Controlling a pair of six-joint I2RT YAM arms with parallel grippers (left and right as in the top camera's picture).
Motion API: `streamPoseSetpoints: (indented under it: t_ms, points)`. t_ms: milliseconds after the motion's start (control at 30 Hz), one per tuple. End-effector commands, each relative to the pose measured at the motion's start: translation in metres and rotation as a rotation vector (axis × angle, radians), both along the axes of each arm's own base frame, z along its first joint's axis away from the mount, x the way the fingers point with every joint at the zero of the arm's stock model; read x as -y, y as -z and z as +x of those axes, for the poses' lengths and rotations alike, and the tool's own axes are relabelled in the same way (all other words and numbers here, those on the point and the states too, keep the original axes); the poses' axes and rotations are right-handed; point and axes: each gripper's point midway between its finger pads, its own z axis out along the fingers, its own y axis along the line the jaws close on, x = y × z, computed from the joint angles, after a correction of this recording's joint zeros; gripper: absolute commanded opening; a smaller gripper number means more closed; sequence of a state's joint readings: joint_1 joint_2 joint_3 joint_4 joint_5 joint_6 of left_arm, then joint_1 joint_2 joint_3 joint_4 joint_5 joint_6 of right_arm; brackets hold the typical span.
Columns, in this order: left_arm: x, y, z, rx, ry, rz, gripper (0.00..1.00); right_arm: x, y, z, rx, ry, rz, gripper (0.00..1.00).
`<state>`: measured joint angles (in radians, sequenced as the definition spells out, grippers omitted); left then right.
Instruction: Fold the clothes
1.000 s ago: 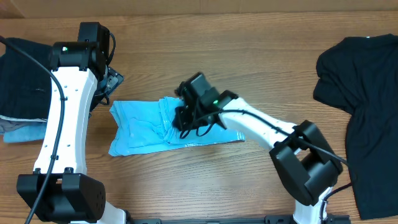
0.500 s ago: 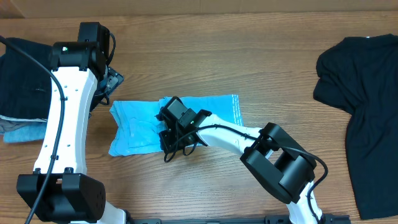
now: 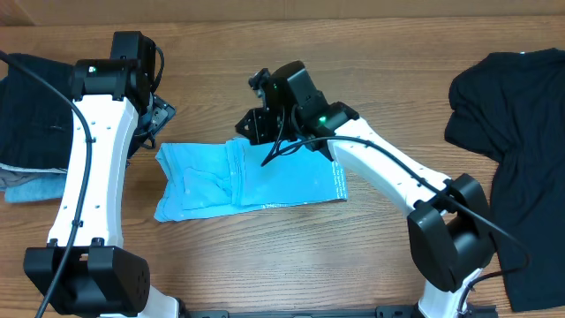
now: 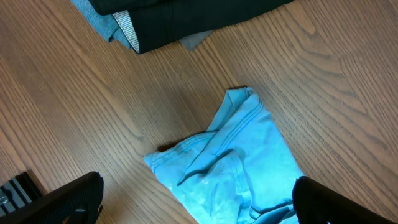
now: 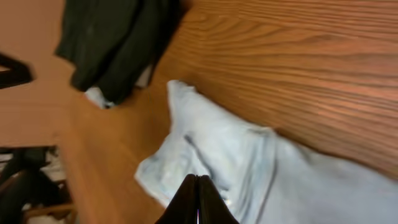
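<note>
Pincer of right arm [image 5: 198,186] hangs pressed together above T-shirt [image 3: 265,181]; left pincer [image 4: 198,198] spread wide.

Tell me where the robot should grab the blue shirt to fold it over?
Probably the short left end of the blue T-shirt, at its bunched corner. The fabric there is gathered in thick folds rather than lying flat on the table, so fingers should find something to pinch. Come down from above on the left side, with the left gripper, which is open and nearest.
</note>
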<state>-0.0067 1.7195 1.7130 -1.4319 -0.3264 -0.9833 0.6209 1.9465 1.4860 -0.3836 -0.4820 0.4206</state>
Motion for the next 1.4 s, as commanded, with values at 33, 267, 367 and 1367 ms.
streamPoseSetpoints:
  t_ms: [33, 267, 367, 1367]
  points:
    - [-0.003, -0.003, 0.002, -0.001, 0.018, 0.023, 1.00, -0.007, 0.032, 0.011, 0.018, 0.033, -0.057, 0.04]
    - [-0.003, -0.003, 0.002, -0.001, 0.018, 0.023, 1.00, -0.022, 0.096, 0.008, -0.076, 0.042, -0.087, 0.04]
    - [-0.003, -0.003, 0.002, -0.001, 0.017, 0.023, 1.00, -0.024, 0.122, 0.001, -0.115, 0.032, -0.114, 0.04]
    - [-0.003, -0.003, 0.002, -0.001, 0.018, 0.023, 1.00, 0.276, 0.028, 0.005, -0.254, 0.161, -0.278, 0.58]
